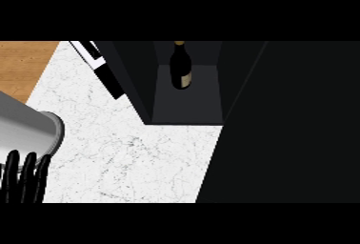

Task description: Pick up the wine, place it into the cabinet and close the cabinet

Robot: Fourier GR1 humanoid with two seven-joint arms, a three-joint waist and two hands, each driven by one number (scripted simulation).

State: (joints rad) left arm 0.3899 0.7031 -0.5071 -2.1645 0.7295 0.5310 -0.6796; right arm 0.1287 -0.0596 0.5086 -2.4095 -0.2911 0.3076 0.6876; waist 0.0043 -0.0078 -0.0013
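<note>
A dark wine bottle (181, 66) with a pale label stands upright inside the open black cabinet (186, 102), toward the back of its shelf. No hand touches it. My left hand (25, 176) shows at the lower left edge, its black fingers straight and holding nothing, well away from the cabinet. A grey cylinder (25, 131) comes in from the left edge. My right hand is out of the picture.
The cabinet's left side wall shows, with a separate white-and-black object beside it. A broad dark panel (288, 124), likely the right door, fills the right side. White marble counter (126, 152) lies in front; wooden floor (21, 62) shows at upper left.
</note>
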